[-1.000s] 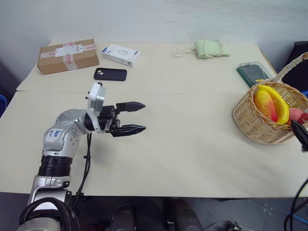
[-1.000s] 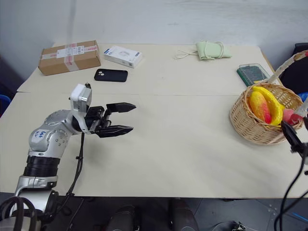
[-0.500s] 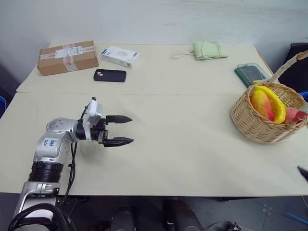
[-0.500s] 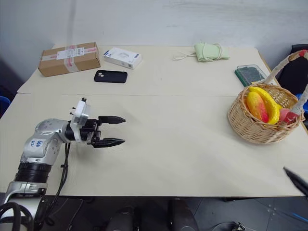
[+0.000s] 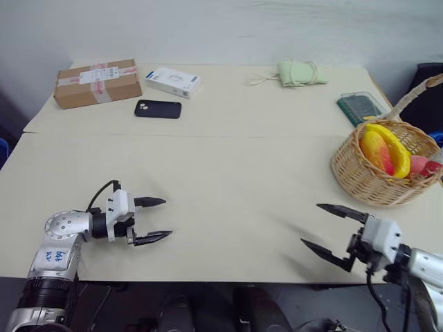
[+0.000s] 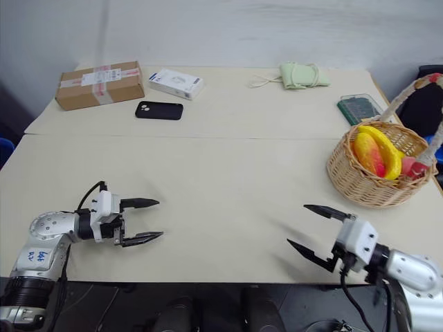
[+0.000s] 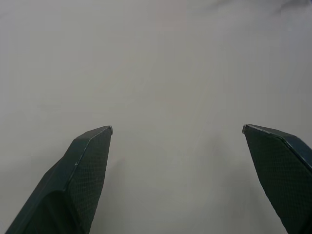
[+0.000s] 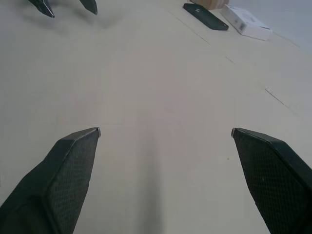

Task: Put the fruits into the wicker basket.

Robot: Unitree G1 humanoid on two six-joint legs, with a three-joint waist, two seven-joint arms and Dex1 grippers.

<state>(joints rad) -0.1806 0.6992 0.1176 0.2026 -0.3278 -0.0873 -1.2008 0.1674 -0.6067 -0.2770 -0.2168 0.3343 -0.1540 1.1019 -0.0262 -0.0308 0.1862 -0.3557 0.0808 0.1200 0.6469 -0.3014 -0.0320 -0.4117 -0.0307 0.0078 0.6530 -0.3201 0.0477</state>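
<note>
Two robot grippers hovered low over the near edge of a beige table [image 5: 228, 180], both empty with jaws spread wide
The left gripper [image 5: 156, 220] and right gripper [image 5: 324, 227] pointed inward toward each other, well apart. The banana [image 5: 396, 146] and the mango-like fruit [image 5: 377, 149] lay together inside the wicker basket [image 5: 367, 180] at the table's right edge. A black phone [image 5: 158, 108], cardboard box [image 5: 97, 81] and white box [image 5: 173, 79] sat along the far left
</note>
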